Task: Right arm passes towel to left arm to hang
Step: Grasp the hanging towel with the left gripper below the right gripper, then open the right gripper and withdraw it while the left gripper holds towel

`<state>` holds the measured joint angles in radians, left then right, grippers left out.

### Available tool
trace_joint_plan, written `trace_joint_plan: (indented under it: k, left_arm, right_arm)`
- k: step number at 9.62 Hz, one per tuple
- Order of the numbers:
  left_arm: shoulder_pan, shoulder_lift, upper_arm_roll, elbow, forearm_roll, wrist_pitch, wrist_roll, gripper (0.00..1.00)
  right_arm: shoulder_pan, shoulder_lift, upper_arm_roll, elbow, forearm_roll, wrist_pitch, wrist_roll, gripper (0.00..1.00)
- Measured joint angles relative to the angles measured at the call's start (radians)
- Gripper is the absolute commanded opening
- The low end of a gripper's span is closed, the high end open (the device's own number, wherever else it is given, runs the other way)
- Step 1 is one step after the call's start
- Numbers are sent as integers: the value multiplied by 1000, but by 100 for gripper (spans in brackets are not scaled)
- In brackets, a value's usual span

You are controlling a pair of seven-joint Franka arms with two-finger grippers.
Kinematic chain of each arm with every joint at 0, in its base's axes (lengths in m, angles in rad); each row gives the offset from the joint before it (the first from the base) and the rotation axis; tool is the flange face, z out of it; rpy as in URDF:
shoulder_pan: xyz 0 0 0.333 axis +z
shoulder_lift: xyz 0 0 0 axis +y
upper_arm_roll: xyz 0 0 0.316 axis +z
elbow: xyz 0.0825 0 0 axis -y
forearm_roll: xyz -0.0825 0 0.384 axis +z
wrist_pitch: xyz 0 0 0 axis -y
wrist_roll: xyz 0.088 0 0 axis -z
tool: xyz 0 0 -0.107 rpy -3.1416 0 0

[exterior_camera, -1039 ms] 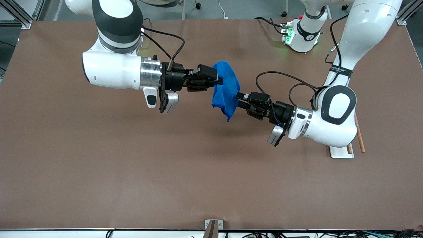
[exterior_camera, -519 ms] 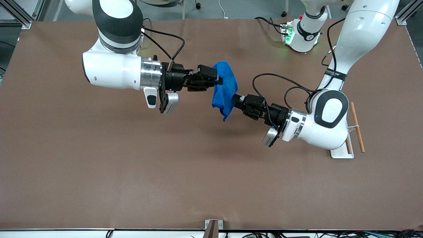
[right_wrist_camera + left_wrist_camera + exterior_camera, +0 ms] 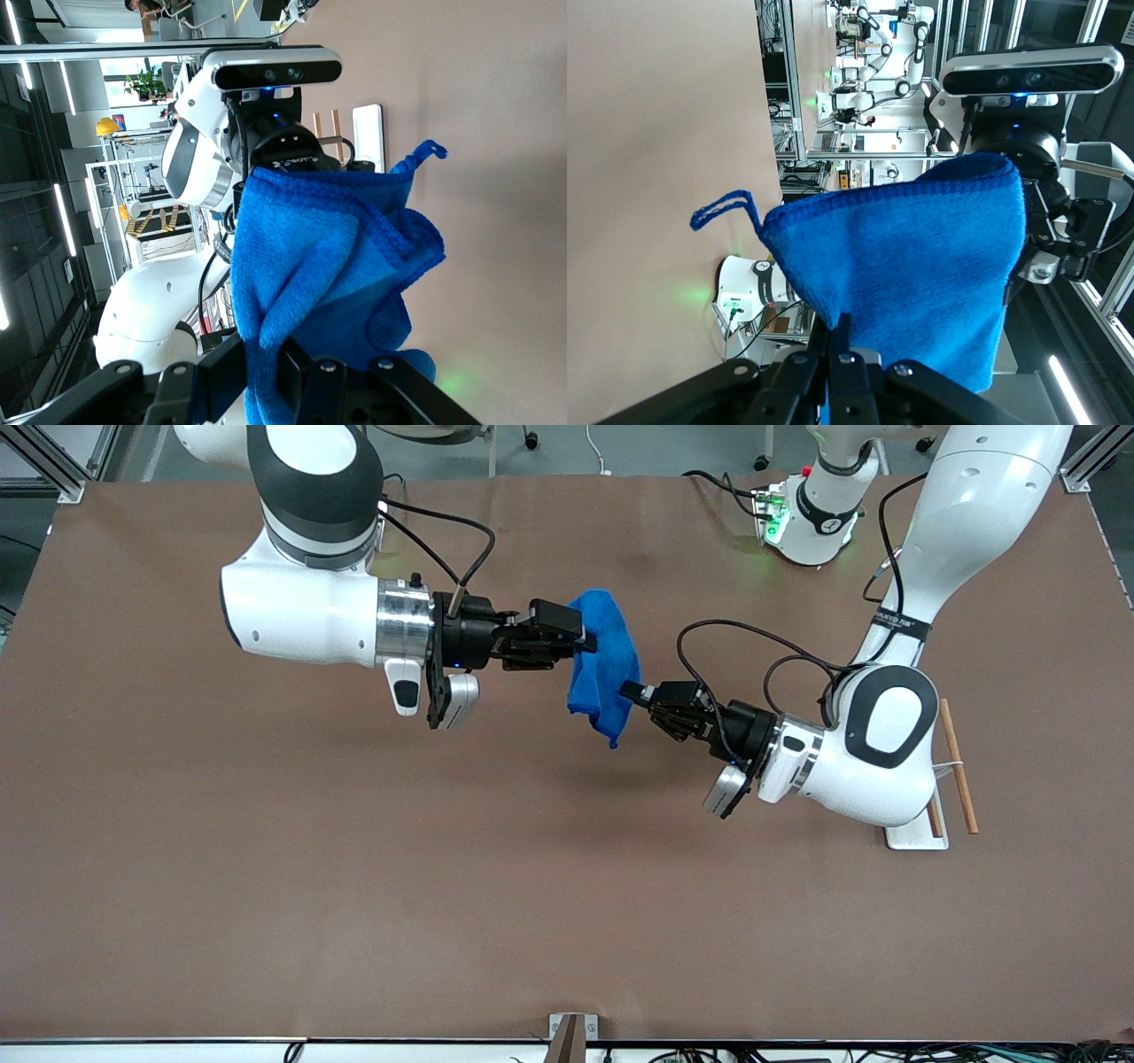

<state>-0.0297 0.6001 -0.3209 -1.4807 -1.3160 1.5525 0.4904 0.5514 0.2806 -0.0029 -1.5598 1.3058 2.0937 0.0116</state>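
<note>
The bright blue towel [image 3: 607,669] hangs in the air over the middle of the table, its thread tail [image 3: 614,744] dangling. My right gripper [image 3: 585,642] is shut on the towel's upper bunched part; in the right wrist view [image 3: 266,354] the cloth [image 3: 328,257] fills the space between its fingers. My left gripper [image 3: 627,691] meets the towel from the left arm's end. In the left wrist view [image 3: 837,328] its fingers are pressed together on the towel's [image 3: 921,257] lower edge. Both grippers hold the towel at once.
A wooden rod rack [image 3: 957,766] on a white base [image 3: 917,833] stands at the left arm's end, under the left arm's elbow. The left arm's green-lit base [image 3: 802,522] is at the table's back edge. A small bracket [image 3: 567,1036] sits at the near edge.
My left gripper has moved in toward the towel and its fingers have closed on the towel's edge. The right arm and the towel have stayed nearly still.
</note>
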Motion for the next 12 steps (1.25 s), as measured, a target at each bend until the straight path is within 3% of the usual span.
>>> trace_joint_plan:
  k: [2,6,10,12]
  left_arm:
    - [4,0,0,14,0,-1,-1,0]
    - [6,-2,2,30,0,-1,-1,0]
    - [14,-11,15,40,63,-1,-22,0]
    - [36,-31,29,68,203,4,-132,0]
  right_arm:
    - [-3,0,-1,0,2,0,0,99]
    - [-13,0,-9,0,-14,1,-2,100]
    - [-83,0,-19,-4,-229,-2,-4,100]
    - [-126,0,-21,-25,-420,-1,-4,100]
